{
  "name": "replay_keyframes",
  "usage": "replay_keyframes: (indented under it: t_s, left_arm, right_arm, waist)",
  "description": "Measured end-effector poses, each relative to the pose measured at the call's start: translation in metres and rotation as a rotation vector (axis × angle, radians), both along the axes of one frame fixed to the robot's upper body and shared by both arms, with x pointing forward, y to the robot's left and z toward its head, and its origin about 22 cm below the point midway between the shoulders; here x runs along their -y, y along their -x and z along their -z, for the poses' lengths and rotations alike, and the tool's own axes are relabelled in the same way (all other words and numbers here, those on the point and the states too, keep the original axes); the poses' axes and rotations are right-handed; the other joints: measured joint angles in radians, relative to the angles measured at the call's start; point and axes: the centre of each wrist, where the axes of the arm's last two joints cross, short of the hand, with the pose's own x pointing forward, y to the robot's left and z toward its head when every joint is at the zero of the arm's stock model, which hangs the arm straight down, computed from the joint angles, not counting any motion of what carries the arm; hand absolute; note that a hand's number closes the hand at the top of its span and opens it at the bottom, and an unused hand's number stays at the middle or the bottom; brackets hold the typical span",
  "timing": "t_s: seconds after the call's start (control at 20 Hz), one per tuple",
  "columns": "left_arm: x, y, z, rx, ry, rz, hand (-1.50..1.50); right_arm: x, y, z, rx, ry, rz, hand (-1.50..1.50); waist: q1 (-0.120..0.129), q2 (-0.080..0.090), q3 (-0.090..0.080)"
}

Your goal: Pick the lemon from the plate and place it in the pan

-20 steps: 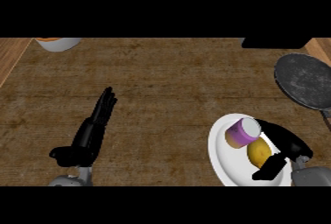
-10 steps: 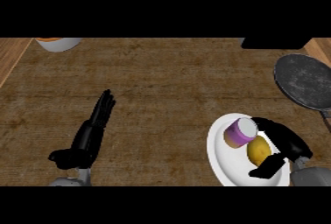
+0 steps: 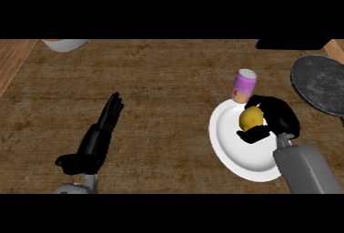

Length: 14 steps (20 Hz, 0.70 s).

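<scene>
The yellow lemon (image 3: 252,117) sits in my right hand (image 3: 279,119), whose fingers and thumb curl round it above the white plate (image 3: 235,152) at the right. The dark grey pan (image 3: 321,84) lies at the right edge, up and to the right of the hand. My left hand (image 3: 101,132) rests open at the lower left, fingers straight and pointing away from me.
A purple and pink can (image 3: 244,86) stands tilted at the plate's far rim, just beyond my right hand. A white bowl (image 3: 64,44) shows at the top left. A dark block (image 3: 292,43) sits at the top right. Lighter wooden strips border the counter.
My right hand has closed on the lemon and risen, moving away from me. The can has shifted from the plate to its far rim and tilted. The left hand stays still.
</scene>
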Motion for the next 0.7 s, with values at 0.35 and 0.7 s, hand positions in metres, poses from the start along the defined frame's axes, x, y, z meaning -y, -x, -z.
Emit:
replay_keyframes:
  t_s: [0.35,0.7]
  left_arm:
    - [0.000,0.001,-0.001,-0.001,-0.001,-0.001,0.00]
    - [-0.012,0.001,-0.005,-0.001,0.000,-0.022,0.00]
  right_arm:
    - [-0.040,-0.038,-0.052,0.279,0.108,0.184,1.50]
    - [-0.039,-0.045,-0.090,0.465,0.020,0.337,1.50]
  waist:
    - [-0.001,0.001,0.003]
    - [-0.012,0.000,0.004]
